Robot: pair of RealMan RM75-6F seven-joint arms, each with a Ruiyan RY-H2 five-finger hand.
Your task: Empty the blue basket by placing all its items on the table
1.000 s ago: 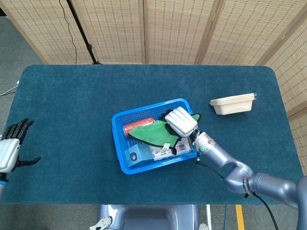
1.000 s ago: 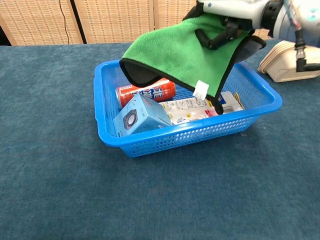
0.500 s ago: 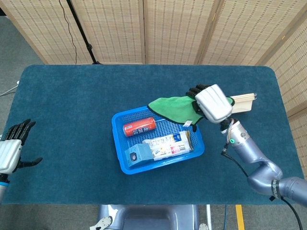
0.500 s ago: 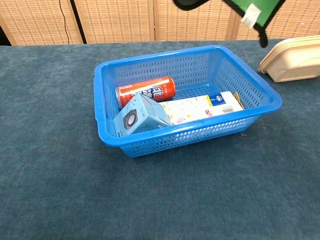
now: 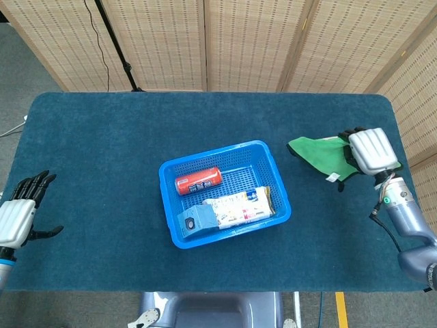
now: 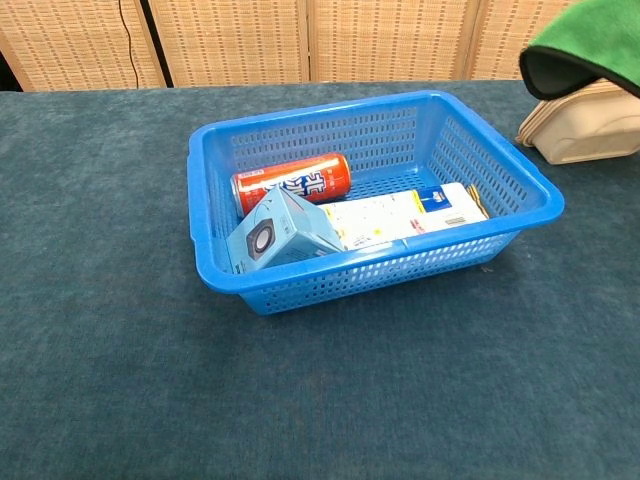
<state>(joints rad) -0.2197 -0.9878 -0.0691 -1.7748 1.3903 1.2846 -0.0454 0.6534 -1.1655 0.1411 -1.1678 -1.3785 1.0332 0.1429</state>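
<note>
The blue basket (image 5: 281,184) (image 6: 520,175) sits mid-table holding a red can (image 5: 197,181) (image 6: 291,184), a light blue box (image 5: 193,220) (image 6: 282,229) and a white packet (image 5: 238,206) (image 6: 400,215). My right hand (image 5: 371,152) grips a green cloth (image 5: 319,152) (image 6: 588,40) in the air over the table's right side, well clear of the basket. The cloth hides most of the stacked trays beneath it. My left hand (image 5: 19,215) hovers open at the table's near left edge, fingers spread.
Beige stacked trays (image 6: 585,125) lie at the right, partly under the hanging cloth. Dark teal tabletop (image 5: 102,150) stretches around the basket. Wicker screens stand behind the far edge.
My right hand has carried the green cloth up out of the basket and far to the right, uncovering the can, box and packet. The left hand barely moved.
</note>
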